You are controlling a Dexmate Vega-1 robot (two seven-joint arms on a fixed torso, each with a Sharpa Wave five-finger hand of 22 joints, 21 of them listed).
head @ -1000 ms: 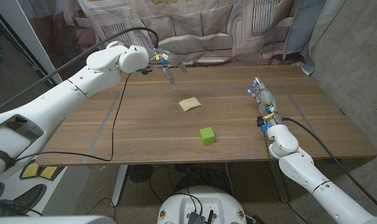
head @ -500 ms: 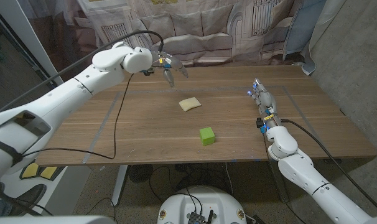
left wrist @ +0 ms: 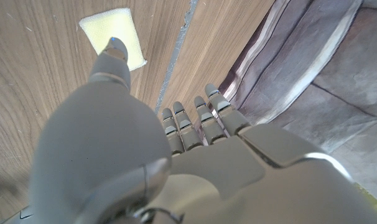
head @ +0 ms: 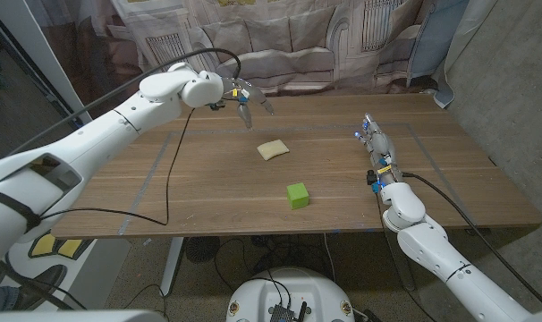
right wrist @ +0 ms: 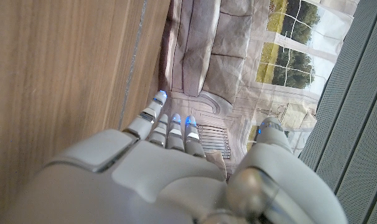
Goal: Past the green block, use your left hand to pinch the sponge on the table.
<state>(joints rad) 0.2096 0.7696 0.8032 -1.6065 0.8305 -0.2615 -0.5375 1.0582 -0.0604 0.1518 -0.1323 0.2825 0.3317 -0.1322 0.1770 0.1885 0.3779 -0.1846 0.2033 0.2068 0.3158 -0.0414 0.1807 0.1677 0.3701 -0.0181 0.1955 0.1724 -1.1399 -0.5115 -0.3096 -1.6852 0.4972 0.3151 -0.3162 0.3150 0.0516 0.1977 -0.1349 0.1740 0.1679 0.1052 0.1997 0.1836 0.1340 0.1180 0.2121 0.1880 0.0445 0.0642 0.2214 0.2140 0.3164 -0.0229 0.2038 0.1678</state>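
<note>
Head view: your left hand [head: 245,97] has drifted right along the far edge, fingers apart and empty, now just beyond the sponge [head: 272,149], which lies past the block [head: 297,195]; bring it down next, while right hand [head: 376,140] idles, empty.

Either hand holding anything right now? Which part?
Nothing held. Left hand hovers open, apart from the sponge; right hand holds nothing.

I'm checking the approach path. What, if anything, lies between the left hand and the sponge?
Nothing visible: only bare table separates the left hand from the sponge. The green block sits nearer the robot, off that path.
</note>
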